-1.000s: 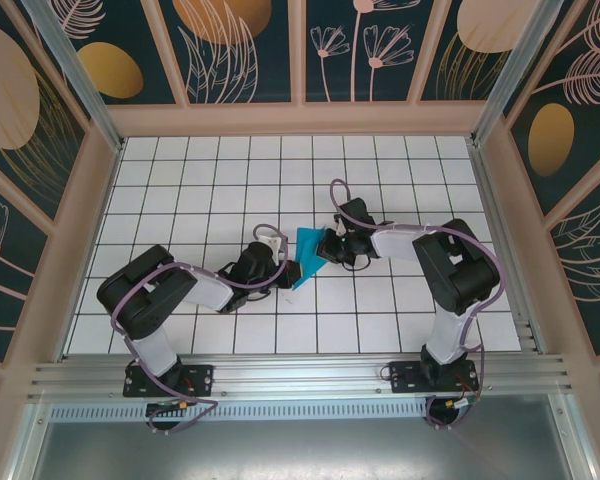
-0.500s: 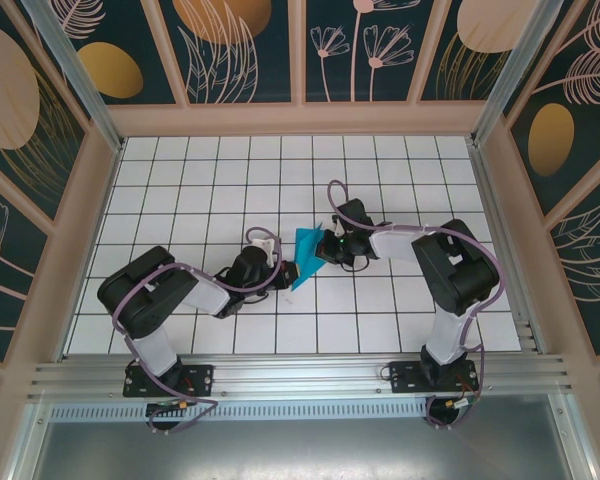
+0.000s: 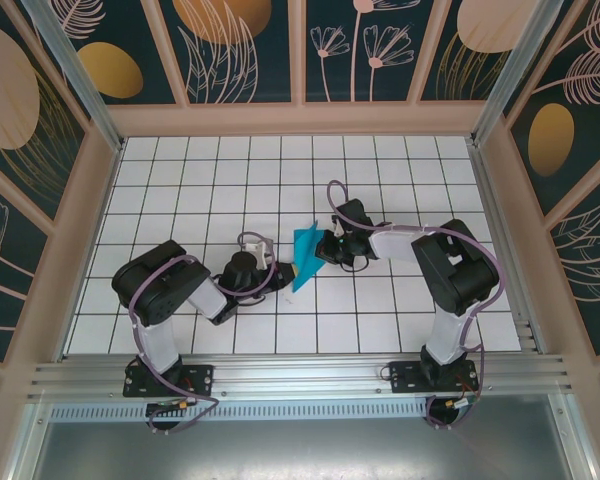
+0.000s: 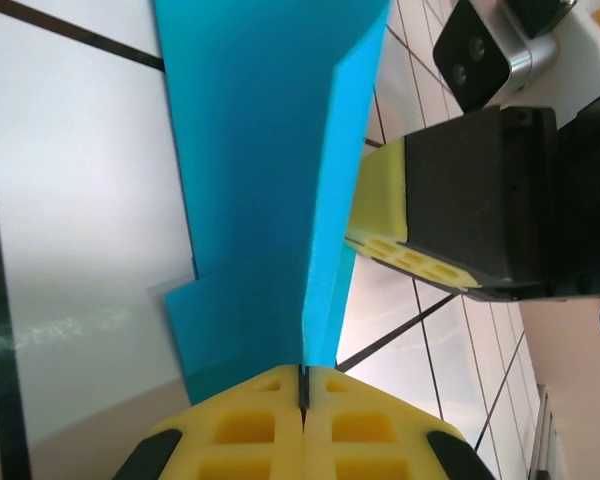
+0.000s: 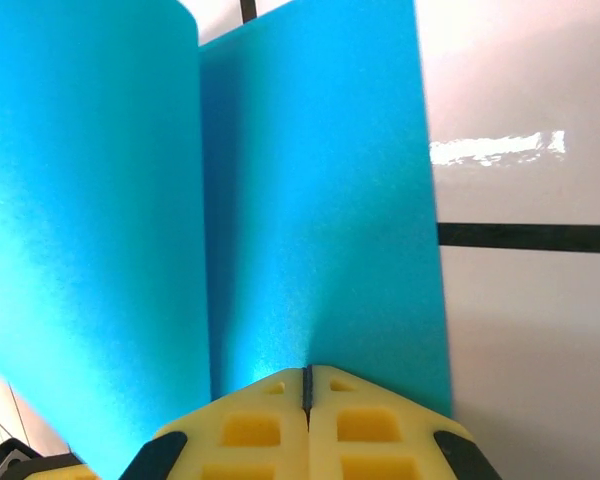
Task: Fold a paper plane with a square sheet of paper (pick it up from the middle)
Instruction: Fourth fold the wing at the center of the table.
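Two robot arms meet over a white tiled table. We see the left gripper and the right gripper each clamped on one bright cyan-blue sheet of paper.

The sheet is already folded into a slim shape. It lies about midway between the table's left and right edges, a little nearer the near edge than the far one. From above, its broad end faces the far edge and its narrow tip points toward the near edge. The left gripper takes it from the left side, low down near the tip. The right gripper takes it from the right side, higher up.

In the left wrist view we find that gripper's yellow pads pressed tight together, with the paper's edge caught in the seam between them. A raised fold runs straight away from the pads. The other gripper's yellow pad and black finger sit against that fold on its far side.

The right wrist view shows the same pinch. The pads are closed on the sheet, and two blue panels split by a crease spread out over white tile and a dark grout line.

We cannot tell whether the paper touches the table.
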Robot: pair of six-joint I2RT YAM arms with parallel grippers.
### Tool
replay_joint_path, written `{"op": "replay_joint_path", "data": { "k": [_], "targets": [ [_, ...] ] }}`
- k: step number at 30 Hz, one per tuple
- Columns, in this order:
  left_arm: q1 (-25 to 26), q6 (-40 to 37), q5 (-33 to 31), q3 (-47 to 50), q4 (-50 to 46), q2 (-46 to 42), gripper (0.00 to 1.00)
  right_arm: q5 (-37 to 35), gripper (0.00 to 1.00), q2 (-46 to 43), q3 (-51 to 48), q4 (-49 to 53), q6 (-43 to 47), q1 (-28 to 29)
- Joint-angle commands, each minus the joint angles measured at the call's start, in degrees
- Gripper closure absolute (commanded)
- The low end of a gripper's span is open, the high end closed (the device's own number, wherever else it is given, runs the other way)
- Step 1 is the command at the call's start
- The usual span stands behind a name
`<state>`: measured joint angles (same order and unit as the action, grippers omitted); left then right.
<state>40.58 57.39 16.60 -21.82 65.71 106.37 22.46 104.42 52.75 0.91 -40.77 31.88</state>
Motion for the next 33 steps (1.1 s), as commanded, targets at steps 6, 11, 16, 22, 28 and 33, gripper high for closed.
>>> {"op": "replay_joint_path", "data": {
  "k": [6, 11, 16, 22, 28, 33],
  "targets": [
    [-0.1, 3.3, 1.7, 0.7, 4.7, 1.7, 1.00, -2.1, 0.94, 0.4, 0.5, 2.7, 0.8, 0.7],
    [-0.2, 4.7, -0.2, -0.3, -1.4, 1.6, 1.00, -2.1, 0.94, 0.0, 1.2, 2.8, 0.8, 1.2],
    [-0.2, 5.2, -2.2, -1.0, -7.1, 1.0, 1.00, -2.0, 0.94, -0.6, 2.2, 2.9, 0.8, 1.5],
    [-0.2, 5.7, -3.2, -2.0, -10.8, 1.2, 1.00, -2.3, 0.94, -1.7, 2.9, 3.2, 0.7, 1.8],
    [-0.1, 6.2, -4.2, -2.6, -12.9, 1.3, 1.00, -3.3, 0.94, -4.2, 2.5, 3.3, 0.5, 1.7],
    [-0.1, 6.9, -4.9, -1.9, -12.7, 1.0, 1.00, -1.5, 0.95, -6.5, 0.8, 0.4, 0.6, 1.8]
  ]
}}
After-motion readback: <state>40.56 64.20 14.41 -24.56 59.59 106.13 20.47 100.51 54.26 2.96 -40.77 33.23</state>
